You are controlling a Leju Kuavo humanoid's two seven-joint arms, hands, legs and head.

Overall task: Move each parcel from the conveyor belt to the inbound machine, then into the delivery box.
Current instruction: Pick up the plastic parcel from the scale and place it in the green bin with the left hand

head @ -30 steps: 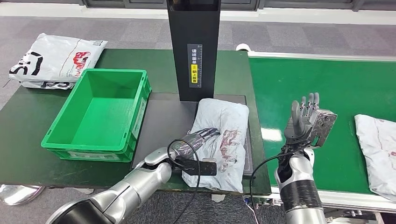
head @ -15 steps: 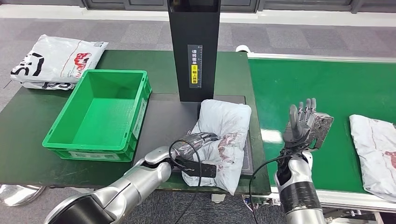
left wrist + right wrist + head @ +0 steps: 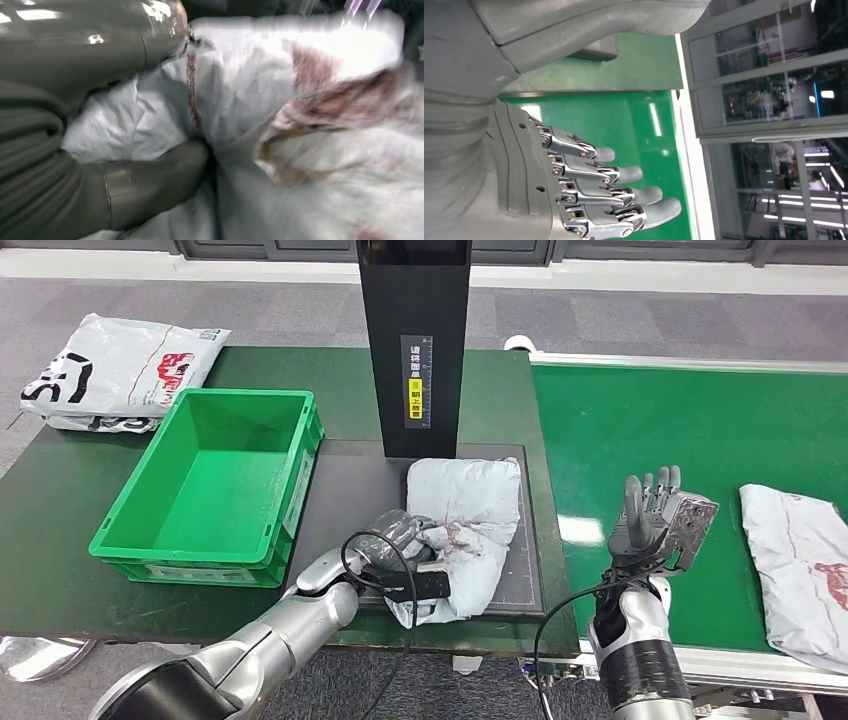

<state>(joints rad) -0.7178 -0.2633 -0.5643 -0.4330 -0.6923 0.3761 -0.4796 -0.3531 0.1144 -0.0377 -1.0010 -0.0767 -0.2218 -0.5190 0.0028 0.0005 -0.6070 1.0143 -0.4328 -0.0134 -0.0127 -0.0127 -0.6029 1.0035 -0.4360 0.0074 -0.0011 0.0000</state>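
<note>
Landmark: the black scanner post [image 3: 415, 345], upright at the back of the dark scanner plate [image 3: 345, 495] on the green-topped table [image 3: 60, 500].
Parcel: a grey-white bag [image 3: 462, 530] with red print, lying on the plate right in front of the post's foot, bunched and folded over at its near end. In the left wrist view the bag [image 3: 300, 125] fills most of the picture and is blurred.
Left hand: the left hand [image 3: 392, 538] is on the near-left part of the bag, in front of the post and slightly to its left. Its fingers are curled into the crumpled plastic and it has hold of the bag; the left wrist view shows the thumb [image 3: 155, 175] pressed into a fold.
Right hand: the right hand [image 3: 660, 520] is raised, to the right of the post and nearer me, over the near part of the green belt [image 3: 680, 420]. Its fingers [image 3: 624, 175] are straight and slightly apart, palm bare, holding nothing.
Second parcel: another white bag [image 3: 800, 560] lies flat on the belt, far right of the post, well apart from the right hand.
Box: the green crate [image 3: 215, 485] sits left of the post, just beside the plate.
Third parcel: a white bag with black and red print [image 3: 115, 370] lies at the table's far left corner, behind the crate.
</note>
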